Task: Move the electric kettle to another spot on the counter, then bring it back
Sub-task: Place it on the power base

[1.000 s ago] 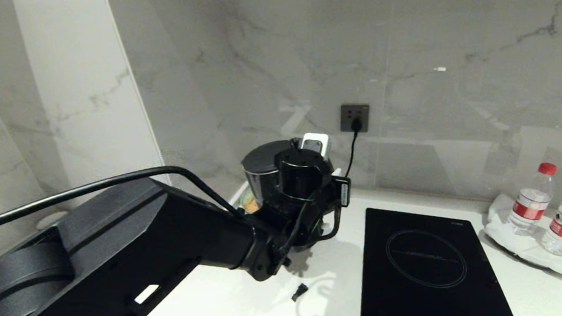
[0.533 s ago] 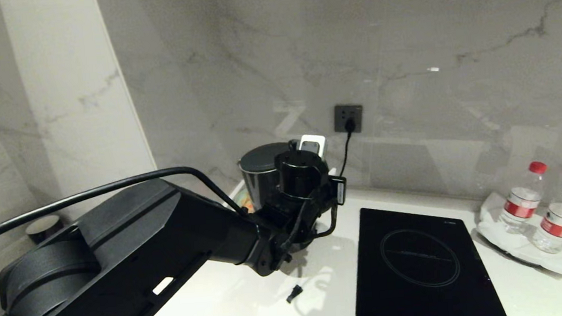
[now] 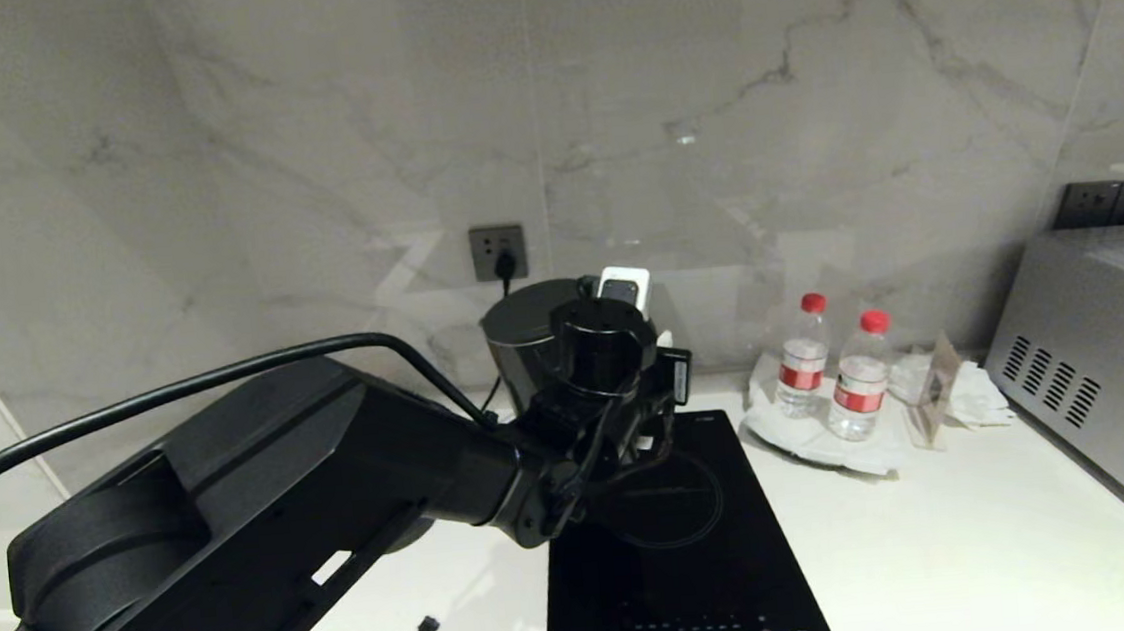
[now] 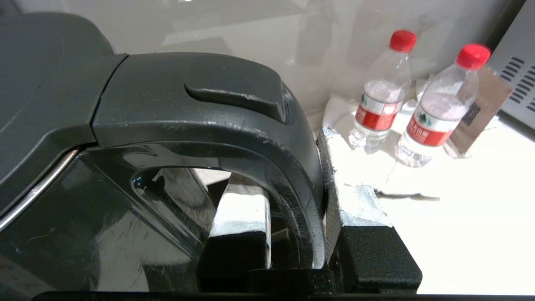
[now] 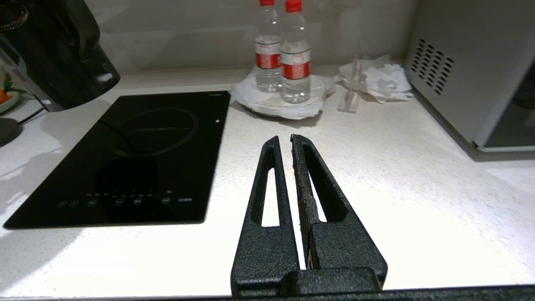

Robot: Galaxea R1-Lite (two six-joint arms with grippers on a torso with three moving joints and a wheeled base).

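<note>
left gripper (image 4: 292,217): clamped on the loop handle of the electric kettle (image 3: 534,343), one finger inside the loop, one outside | kettle: held above the induction hob's (image 3: 681,547) far edge, over the counter (image 3: 941,546) | water bottles (image 3: 832,369): at 3 o'clock of kettle | right gripper (image 5: 286,144): fingers nearly together, empty, over counter

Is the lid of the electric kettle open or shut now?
Shut. The electric kettle shows its flat lid level on top, no gap visible.
</note>
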